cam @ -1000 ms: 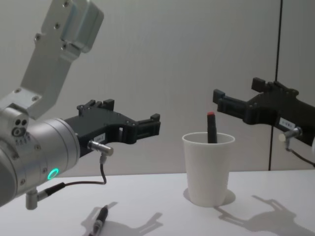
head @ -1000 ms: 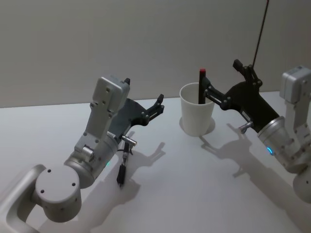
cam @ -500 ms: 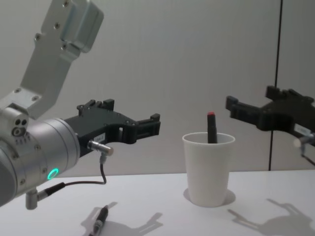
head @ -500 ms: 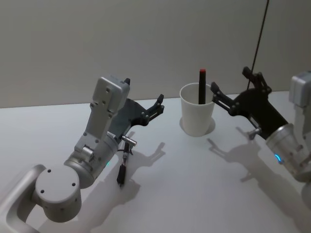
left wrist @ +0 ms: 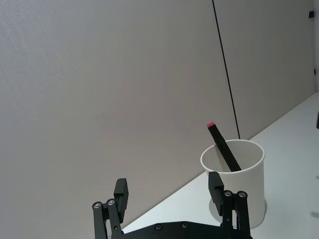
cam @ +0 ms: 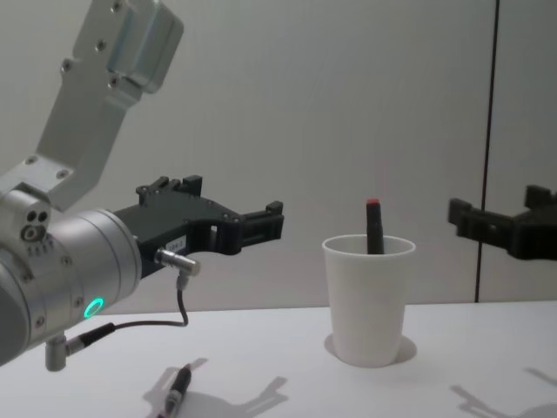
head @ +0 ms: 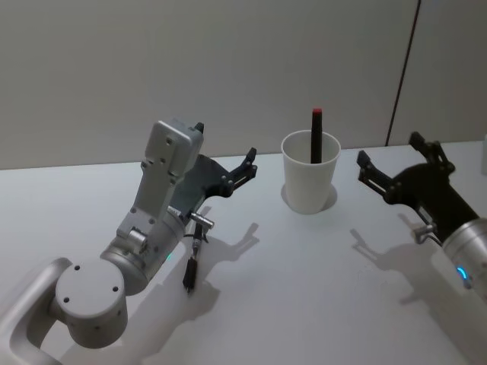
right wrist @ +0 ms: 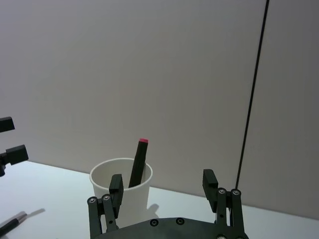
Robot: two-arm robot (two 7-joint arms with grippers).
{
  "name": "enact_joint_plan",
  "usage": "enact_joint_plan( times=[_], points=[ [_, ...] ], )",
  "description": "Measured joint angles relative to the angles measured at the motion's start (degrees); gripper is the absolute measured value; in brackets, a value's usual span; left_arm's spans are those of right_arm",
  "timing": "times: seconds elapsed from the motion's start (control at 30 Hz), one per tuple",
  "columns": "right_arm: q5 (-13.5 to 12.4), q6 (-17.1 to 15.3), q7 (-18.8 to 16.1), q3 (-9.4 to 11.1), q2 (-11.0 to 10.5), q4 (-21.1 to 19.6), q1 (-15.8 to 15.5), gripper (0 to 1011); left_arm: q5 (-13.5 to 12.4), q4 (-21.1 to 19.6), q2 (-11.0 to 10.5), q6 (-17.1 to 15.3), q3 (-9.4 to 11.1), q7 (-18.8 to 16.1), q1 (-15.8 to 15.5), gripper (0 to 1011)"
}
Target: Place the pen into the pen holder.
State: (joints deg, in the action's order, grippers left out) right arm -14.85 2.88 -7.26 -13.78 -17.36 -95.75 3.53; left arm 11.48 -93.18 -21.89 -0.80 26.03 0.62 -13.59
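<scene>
The pen stands in the cup, so I judge the placing done; my right gripper hangs near it, jaws wide and empty; my left gripper idles open; next, draw clear without nudging the cup.

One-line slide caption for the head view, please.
Pen stands in the pen holder; right gripper and left gripper open on either side; second pen lies on the table.

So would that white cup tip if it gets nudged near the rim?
Probably: the cup looks like light paper, narrower at its base. The pen standing above the rim may add top weight. A squeeze would likely dent it.
</scene>
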Motion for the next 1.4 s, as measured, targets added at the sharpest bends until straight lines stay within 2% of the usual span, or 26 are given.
enact_joint_plan(
  times=[0.2, 0.43, 0.9, 1.4],
  points=[
    [-1.07, -3.12, 2.22, 0.57, -1.28, -3.55, -2.82, 1001, 0.0, 0.0, 0.0, 0.0, 0.0, 0.0, 0.0, 1001],
    [-1.62, -4.73, 3.35, 0.86, -1.94, -5.34, -4.26, 1001, 0.0, 0.0, 0.0, 0.0, 0.0, 0.0, 0.0, 1001],
    [-1.66, -4.85, 3.44, 0.87, -1.98, -5.49, -4.37, 1001, 0.09, 0.0, 0.01, 0.0, -0.05, 0.05, 0.01, 1001],
    [-1.64, -4.83, 3.43, 0.83, -1.98, -5.49, -4.37, 1001, 3.09, -2.68, -1.55, -1.87, -0.99, -0.5, 1.91, 1001]
  ],
)
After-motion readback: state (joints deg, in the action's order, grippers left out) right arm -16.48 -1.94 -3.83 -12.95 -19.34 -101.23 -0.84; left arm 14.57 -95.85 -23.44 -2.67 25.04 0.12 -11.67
